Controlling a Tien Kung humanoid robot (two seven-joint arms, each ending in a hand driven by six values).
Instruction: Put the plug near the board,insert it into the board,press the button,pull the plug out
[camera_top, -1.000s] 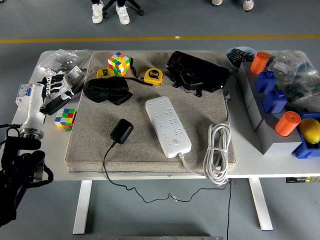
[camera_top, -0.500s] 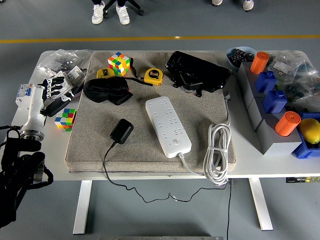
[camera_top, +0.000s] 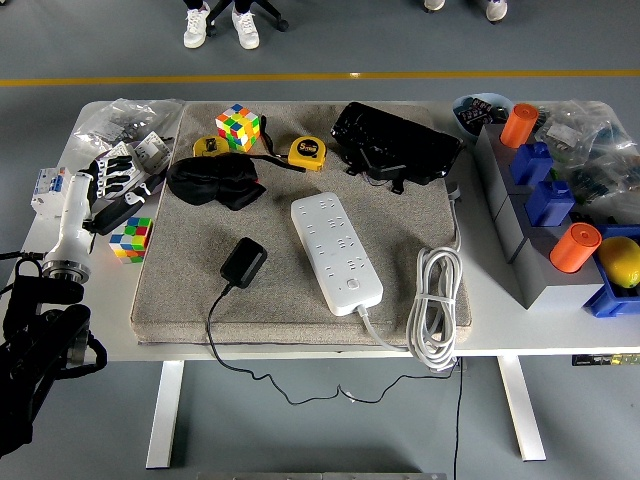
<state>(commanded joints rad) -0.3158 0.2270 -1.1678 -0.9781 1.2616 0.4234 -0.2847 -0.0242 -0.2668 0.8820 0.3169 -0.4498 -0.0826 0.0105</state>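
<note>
Left hand (camera_top: 118, 172), black with pale segmented fingers, hovers over the tabletop's (camera_top: 300, 345) left end with its fingers spread and nothing in them, on a white forearm rising from the picture's lower left. Just below it lies a small cube puzzle (camera_top: 130, 239) of bright glossy squares.

Most of the white tabletop is covered by a coarse grey-brown mat (camera_top: 290, 170). On the mat's near left lies the plug (camera_top: 243, 262), a matte black adapter block with rounded corners; its thin black cord runs off the near edge and sags below the tabletop. Just to its right, not touching, lies the board (camera_top: 335, 251), a long white plastic power strip set at a slant, rows of sockets along its top and a round button near its lower end. Its thick white cable (camera_top: 437, 308) lies bundled in loops to the right.

Farther back sit a soft black eye mask (camera_top: 213, 182), a second cube puzzle (camera_top: 238, 126), two yellow tape measures (camera_top: 307, 152) and a shiny black bag (camera_top: 395, 143). Grey and blue blocks with orange cylinders (camera_top: 574, 246) crowd the right end.

The floor is grey with a yellow line.
</note>
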